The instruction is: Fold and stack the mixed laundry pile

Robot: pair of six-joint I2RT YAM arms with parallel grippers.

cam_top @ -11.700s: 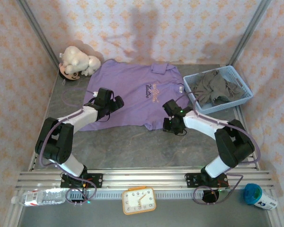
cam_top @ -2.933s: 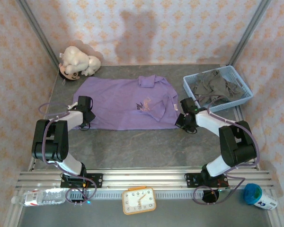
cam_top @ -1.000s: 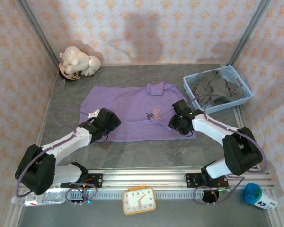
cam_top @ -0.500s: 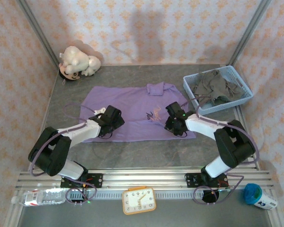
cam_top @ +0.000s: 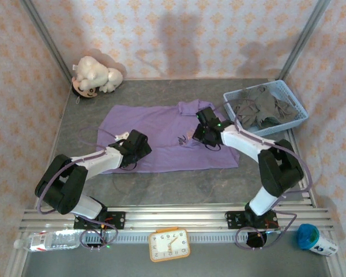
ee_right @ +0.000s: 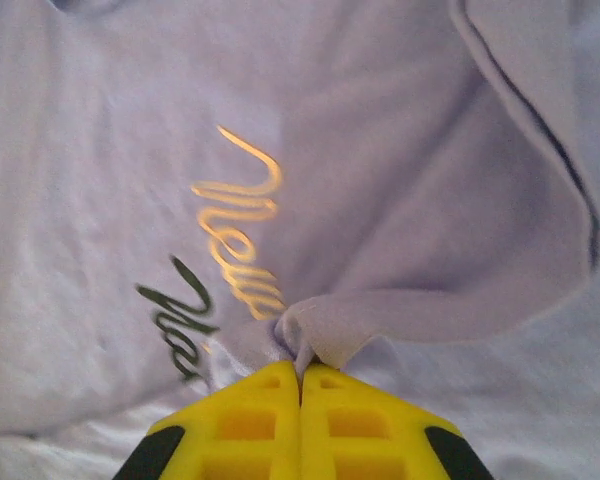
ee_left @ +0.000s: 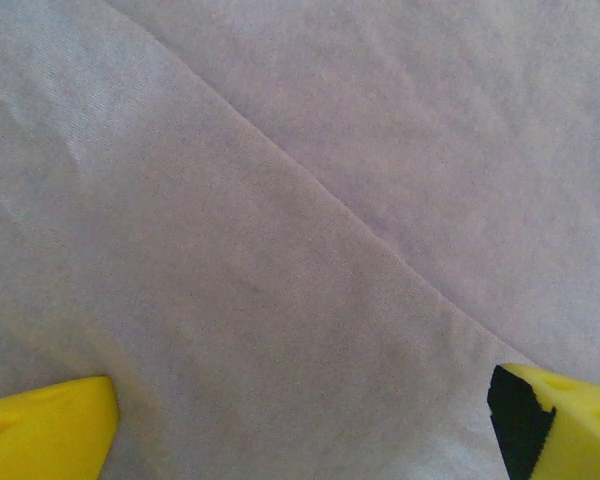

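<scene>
**A:** What is different from twelve seconds ago?

**B:** The lilac shirt. It lay wide open then, up by the plush toy, with its sleeves out. Now it is a narrower band, nearer to me and well apart from the toy.

**A:** And your claws?

**B:** Three seconds ago each sat at one outer end of the shirt. My left claw has come inward onto the near left part. My right claw was at the near right edge half a second ago. Now it is farther back and left, just beside the logo, pulling a pinched fold along.
</scene>
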